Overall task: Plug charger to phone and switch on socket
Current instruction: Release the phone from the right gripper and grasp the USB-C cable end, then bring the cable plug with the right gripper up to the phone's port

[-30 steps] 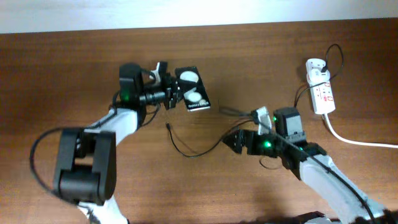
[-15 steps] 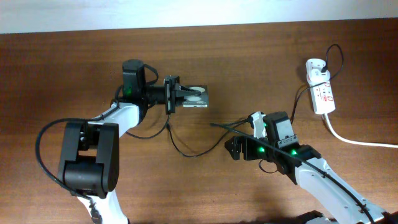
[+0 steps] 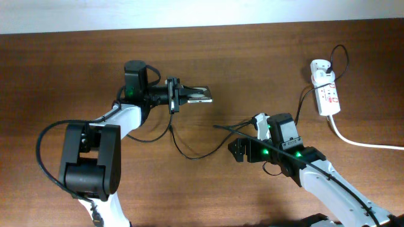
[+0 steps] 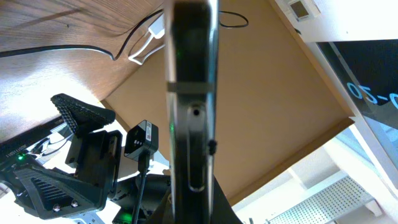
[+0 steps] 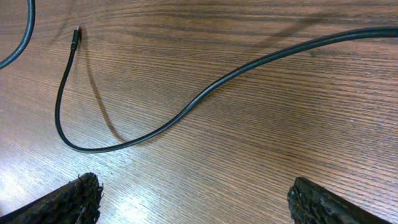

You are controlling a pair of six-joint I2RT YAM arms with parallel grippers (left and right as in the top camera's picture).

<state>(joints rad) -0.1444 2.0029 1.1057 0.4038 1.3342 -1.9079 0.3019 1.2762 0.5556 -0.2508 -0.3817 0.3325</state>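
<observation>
Brown wood-grain surface (image 3: 63, 63) fills the overhead view, with a strip of pale wall (image 3: 189, 12) along the far edge. The left hand (image 3: 183, 96) is closed on the phone (image 3: 201, 96), holding it off the surface and turned nearly on edge, so its face shows only as a narrow band. A second ago the phone's face was turned up toward the camera with two white spots on it. The charger (image 3: 189, 156) trails in a loop across the surface. Its plug tip (image 3: 171, 128) lies loose, just below the left hand and apart from the phone. The right hand (image 3: 236, 149) hovers over the cable, almost where it was a second ago. The socket (image 3: 328, 94) lies far right, its thick white cord (image 3: 360, 142) running off the edge.

Left wrist view: the phone's narrow edge (image 4: 189, 112) stands upright down the middle. The right arm (image 4: 81, 168) is beyond it, before a brown panel (image 4: 267, 106).

Right wrist view: the right hand (image 5: 199, 200) is spread wide and holds nothing, its dark fingertips (image 5: 81, 198) in the bottom corners. The black cable (image 5: 186, 115) curves over the surface ahead, its plug tip (image 5: 75, 37) far left.
</observation>
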